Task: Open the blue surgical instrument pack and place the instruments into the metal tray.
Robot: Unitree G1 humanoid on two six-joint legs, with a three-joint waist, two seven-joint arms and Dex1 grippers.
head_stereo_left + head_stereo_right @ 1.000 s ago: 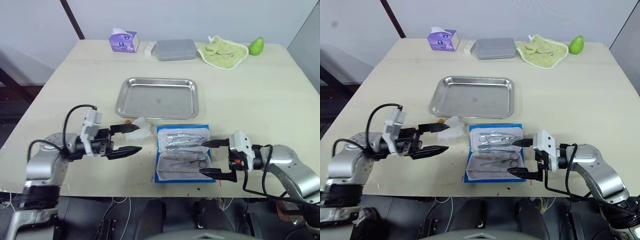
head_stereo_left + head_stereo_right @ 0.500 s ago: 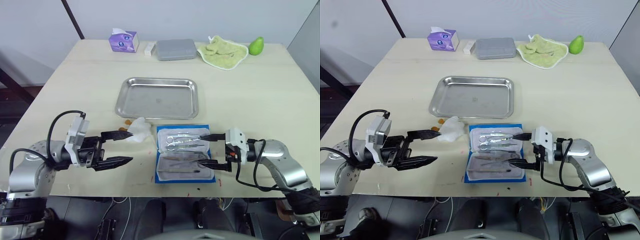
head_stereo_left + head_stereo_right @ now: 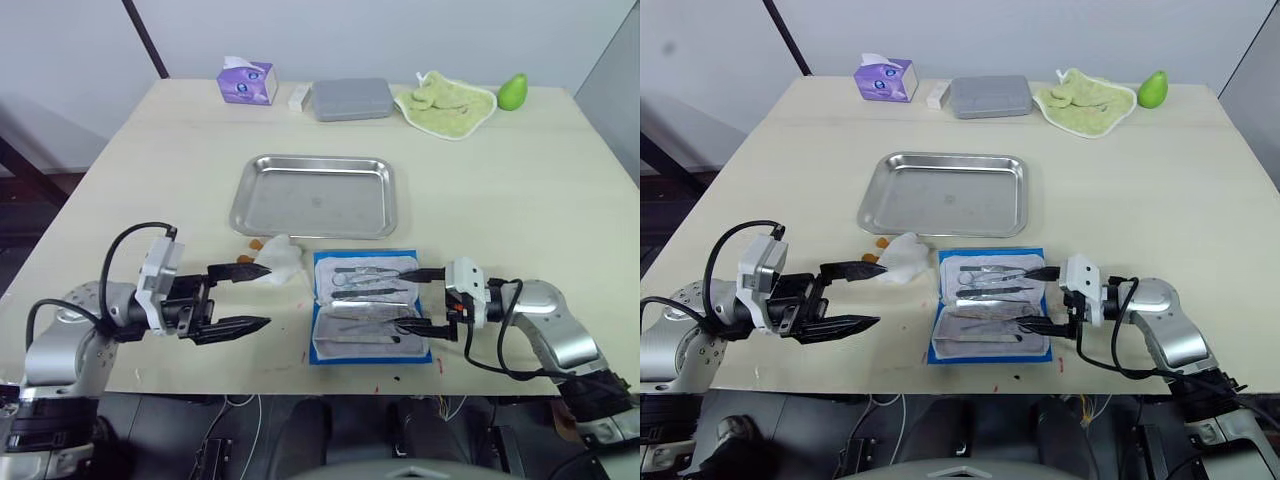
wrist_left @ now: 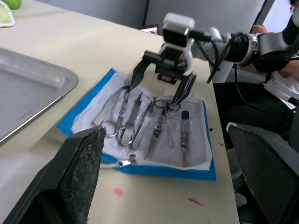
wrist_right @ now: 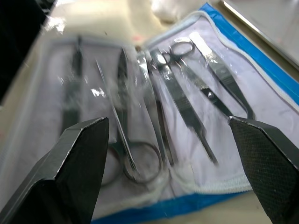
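Observation:
The blue surgical instrument pack point(image 3: 360, 356) lies opened flat near the table's front edge, grey-white lining up. Several thin dark metal instruments point(image 3: 366, 286) rest side by side in it, close up in the right wrist view point(image 5: 163, 98). The metal tray point(image 3: 315, 200) sits bare just behind the pack. My right gripper point(image 3: 400, 298) is open, its fingertips reaching over the pack's right edge above the instruments, holding nothing. My left gripper point(image 3: 266, 296) is open to the left of the pack, its upper finger beside a crumpled white wad point(image 3: 281, 260).
Along the far edge stand a purple tissue box point(image 3: 247, 82), a grey lidded box point(image 3: 352, 98), a green cloth point(image 3: 447, 103) and a green fruit point(image 3: 513, 92). Small orange bits point(image 3: 257, 243) lie by the tray's front left corner.
My right gripper has moved down a little over the pack's right edge. My left gripper has drawn back a little toward the left.

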